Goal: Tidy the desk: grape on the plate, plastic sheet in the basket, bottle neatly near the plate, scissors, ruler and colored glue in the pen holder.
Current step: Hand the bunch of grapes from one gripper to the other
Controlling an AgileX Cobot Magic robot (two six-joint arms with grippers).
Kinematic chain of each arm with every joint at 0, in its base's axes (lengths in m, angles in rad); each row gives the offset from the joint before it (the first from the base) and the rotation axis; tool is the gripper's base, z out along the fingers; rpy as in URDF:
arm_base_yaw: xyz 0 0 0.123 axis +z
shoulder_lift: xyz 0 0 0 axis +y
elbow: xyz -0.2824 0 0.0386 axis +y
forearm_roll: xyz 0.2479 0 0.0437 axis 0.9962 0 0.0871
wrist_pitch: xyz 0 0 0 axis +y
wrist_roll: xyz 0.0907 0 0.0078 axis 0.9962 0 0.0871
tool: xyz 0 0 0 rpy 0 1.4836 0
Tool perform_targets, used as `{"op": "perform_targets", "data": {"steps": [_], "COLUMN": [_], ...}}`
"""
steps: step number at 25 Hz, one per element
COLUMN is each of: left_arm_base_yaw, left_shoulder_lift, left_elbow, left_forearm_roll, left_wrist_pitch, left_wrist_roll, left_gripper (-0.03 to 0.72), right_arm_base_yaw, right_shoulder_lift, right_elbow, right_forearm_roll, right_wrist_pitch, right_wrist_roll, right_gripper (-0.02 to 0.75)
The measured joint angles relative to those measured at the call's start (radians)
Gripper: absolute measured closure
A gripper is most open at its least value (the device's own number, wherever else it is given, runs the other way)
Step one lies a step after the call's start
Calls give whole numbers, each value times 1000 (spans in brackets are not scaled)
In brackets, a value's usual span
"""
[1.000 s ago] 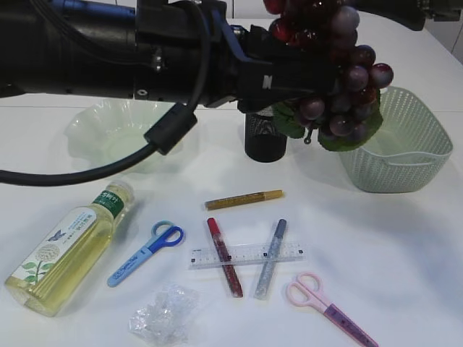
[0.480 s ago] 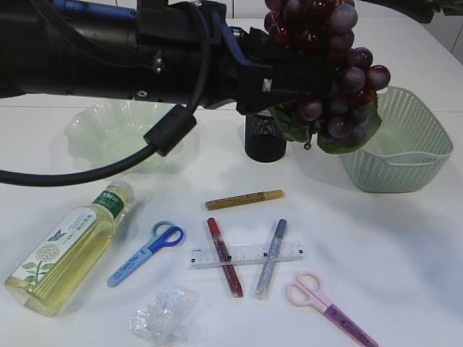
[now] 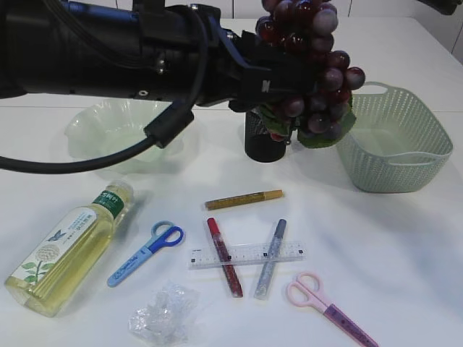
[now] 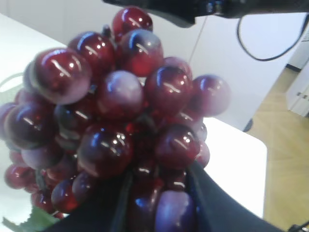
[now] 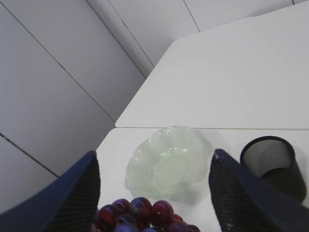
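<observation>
White tabletop spreads below us. Our left claw [image 3: 286,90] is clenched on the grapes [image 3: 311,69], held high over the pen holder [image 3: 265,137], well apart from the plate [image 3: 119,134]. We should carry them across level and lower them gently into its middle. Our right claw [image 5: 154,191] hangs released; its arm is mostly out of view.
</observation>
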Motion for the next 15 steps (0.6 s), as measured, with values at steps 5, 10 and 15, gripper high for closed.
{"op": "perform_targets", "data": {"steps": [5, 10, 15], "left_arm_base_yaw": [0, 0, 2], "left_shoulder_lift": [0, 0, 0], "left_elbow": [0, 0, 0], "left_forearm_roll": [1, -2, -11], "left_wrist_pitch": [-120, -280, -374], "left_wrist_roll": [0, -14, -16], "left_gripper": [487, 487, 488], "right_arm_base_yaw": [0, 0, 0], "right_shoulder_lift": [0, 0, 0], "right_elbow": [0, 0, 0], "right_forearm_roll": [-77, -149, -175], "right_wrist_pitch": [-27, -30, -30], "right_wrist_roll": [-2, -2, -2], "right_gripper": [190, 190, 190]}}
